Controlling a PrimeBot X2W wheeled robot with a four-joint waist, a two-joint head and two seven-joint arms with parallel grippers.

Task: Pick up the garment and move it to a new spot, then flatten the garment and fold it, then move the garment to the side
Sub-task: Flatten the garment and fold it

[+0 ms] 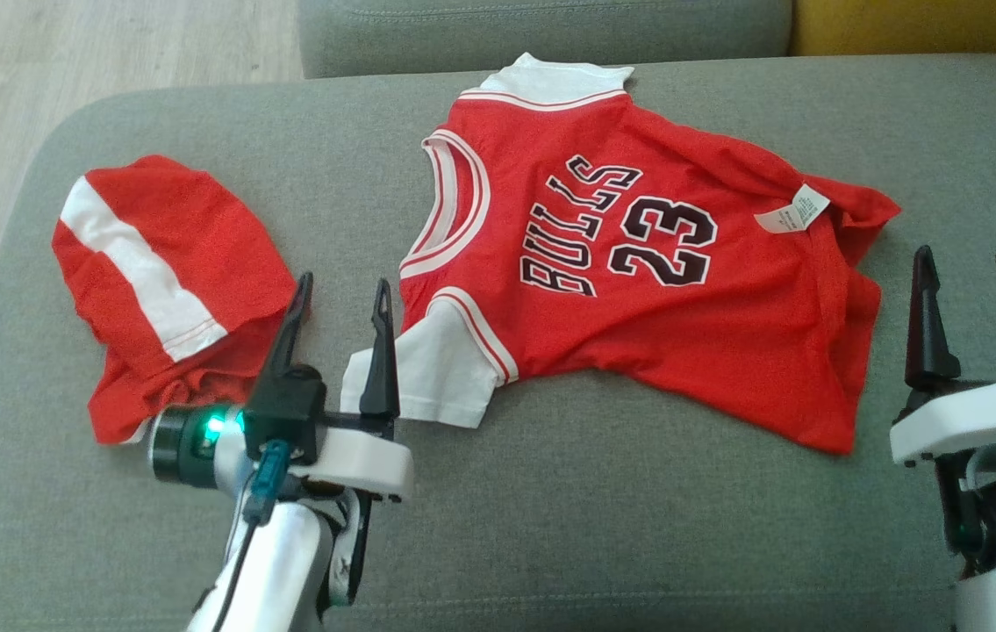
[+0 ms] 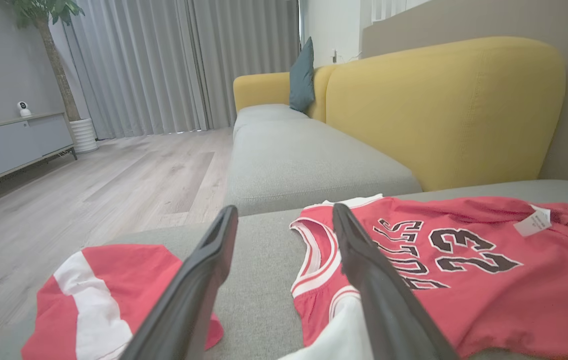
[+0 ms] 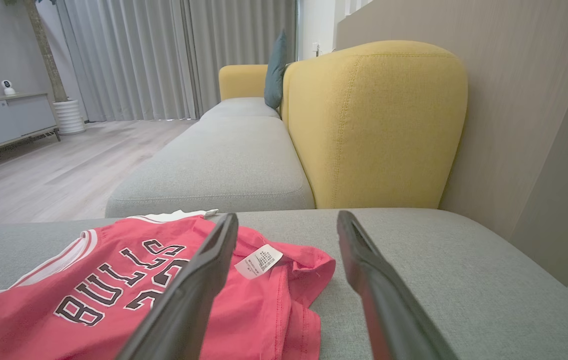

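Looking down, head view: red jersey [image 1: 638, 290] spread on grey sofa cushion [image 1: 550, 527], centre toward 2 o'clock; crumpled red shorts [image 1: 164, 281] at 9. Left gripper [image 1: 344, 281] at 7, fingers parted, empty, between shorts and white sleeve. Right gripper [image 1: 964, 253] at 4, parted, empty.
Left wrist view: jersey [image 2: 464, 270] at 4, shorts [image 2: 113, 280] at 7.
Right wrist view: jersey [image 3: 113, 280] at 8.

The red jersey [image 1: 638, 333] says "BULLS" in black letters, with a big "23" at its 3 o'clock, and the white tag [image 1: 793, 209] at 2 o'clock has print too tiny to read.
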